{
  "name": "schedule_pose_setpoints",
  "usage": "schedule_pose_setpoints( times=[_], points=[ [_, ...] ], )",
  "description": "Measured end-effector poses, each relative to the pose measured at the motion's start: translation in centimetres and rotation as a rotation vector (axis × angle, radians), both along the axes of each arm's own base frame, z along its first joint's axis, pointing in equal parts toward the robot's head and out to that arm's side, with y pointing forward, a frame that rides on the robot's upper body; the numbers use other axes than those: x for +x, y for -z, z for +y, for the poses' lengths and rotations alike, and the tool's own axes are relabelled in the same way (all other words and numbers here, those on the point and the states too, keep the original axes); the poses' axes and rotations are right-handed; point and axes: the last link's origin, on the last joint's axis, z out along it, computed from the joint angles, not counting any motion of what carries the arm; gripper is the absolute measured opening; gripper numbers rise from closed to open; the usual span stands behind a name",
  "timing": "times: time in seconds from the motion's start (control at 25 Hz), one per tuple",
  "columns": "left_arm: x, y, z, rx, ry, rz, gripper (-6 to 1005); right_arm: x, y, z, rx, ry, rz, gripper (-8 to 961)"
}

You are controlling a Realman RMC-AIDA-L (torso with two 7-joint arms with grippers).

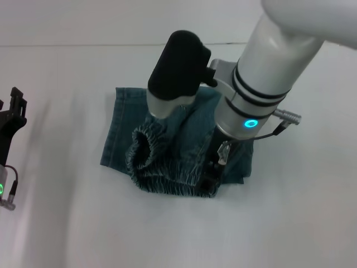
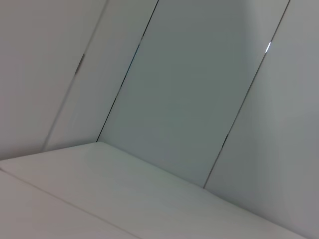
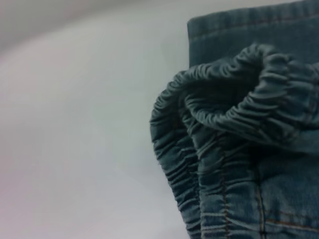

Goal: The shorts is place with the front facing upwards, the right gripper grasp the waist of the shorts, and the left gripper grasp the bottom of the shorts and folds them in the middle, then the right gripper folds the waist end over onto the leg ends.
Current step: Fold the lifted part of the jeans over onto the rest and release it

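Note:
The blue-green denim shorts (image 1: 167, 120) lie folded in the middle of the white table. The gathered waist (image 1: 146, 149) bulges up in a loop along their near side, and it also fills the right wrist view as a puckered waist (image 3: 224, 129). The flat hemmed leg ends (image 1: 111, 125) form the left edge, and a hemmed leg end (image 3: 249, 22) shows behind the band in the wrist view. My right gripper (image 1: 211, 177) reaches down onto the near right end of the waist and is open there. My left gripper (image 1: 12, 109) stays at the table's far left, open and holding nothing.
The right arm's silver-white body and black wrist housing (image 1: 177, 58) hang over the shorts and hide their far right part. White table (image 1: 67, 223) surrounds the cloth. The left wrist view holds only pale wall panels (image 2: 189, 89).

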Motion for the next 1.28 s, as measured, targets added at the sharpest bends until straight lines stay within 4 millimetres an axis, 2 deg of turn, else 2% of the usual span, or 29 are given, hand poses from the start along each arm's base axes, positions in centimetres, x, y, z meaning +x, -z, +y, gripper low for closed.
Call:
schedule_pose_setpoints(
  times=[0.56, 1.28],
  points=[
    [0.0, 0.1, -0.1, -0.003, -0.002, -0.001, 509, 0.3, 1.4, -0.4, 0.018, -0.031, -0.020, 808],
    [-0.2, 0.2, -0.2, -0.005, -0.010, -0.008, 509, 0.7, 2.0, 0.2, 0.039, -0.056, -0.042, 807]
  ],
)
